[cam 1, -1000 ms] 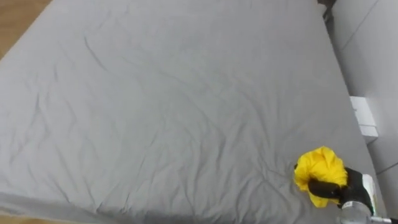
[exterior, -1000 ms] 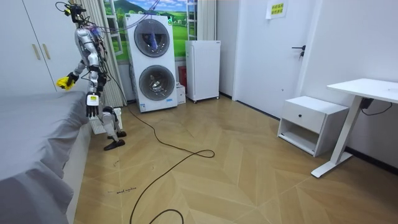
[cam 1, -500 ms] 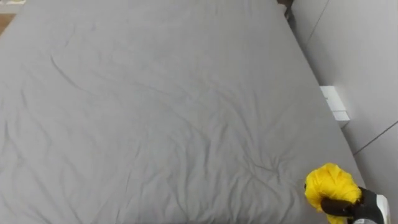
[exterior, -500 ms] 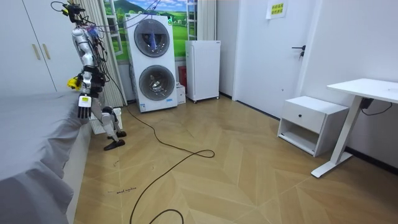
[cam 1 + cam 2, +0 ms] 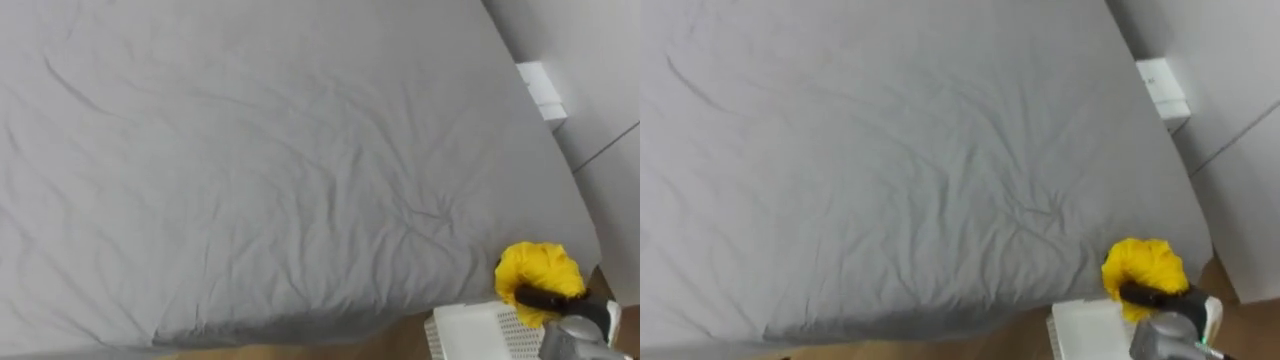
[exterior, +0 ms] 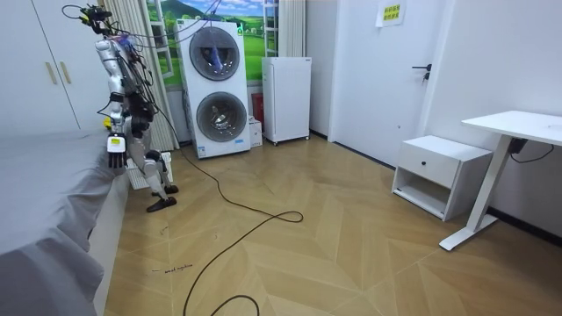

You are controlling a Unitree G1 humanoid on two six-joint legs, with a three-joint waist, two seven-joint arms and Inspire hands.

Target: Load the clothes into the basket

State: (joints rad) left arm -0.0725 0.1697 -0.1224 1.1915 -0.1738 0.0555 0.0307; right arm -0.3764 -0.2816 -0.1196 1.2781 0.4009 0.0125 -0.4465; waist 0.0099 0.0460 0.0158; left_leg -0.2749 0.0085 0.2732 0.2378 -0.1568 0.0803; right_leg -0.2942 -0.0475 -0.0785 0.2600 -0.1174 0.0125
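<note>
The right hand (image 5: 545,297) is clamped on the yellow cloth (image 5: 535,268), at the near right corner of the bed (image 5: 250,150), just above the edge of the white basket (image 5: 468,328). If it lets go too early, I think the cloth can catch on the rim or miss. The left hand (image 6: 111,151) hangs idle.

**Q:** Location type?

**A:** A home: a bedroom with a laundry corner. I stand at a bed (image 5: 250,150) under a grey sheet. Also here are a wardrobe (image 6: 44,70), stacked washer and dryer (image 6: 213,88), small fridge (image 6: 285,98), bedside cabinet (image 6: 439,171), desk (image 6: 518,127) and parquet floor (image 6: 351,237).
</note>
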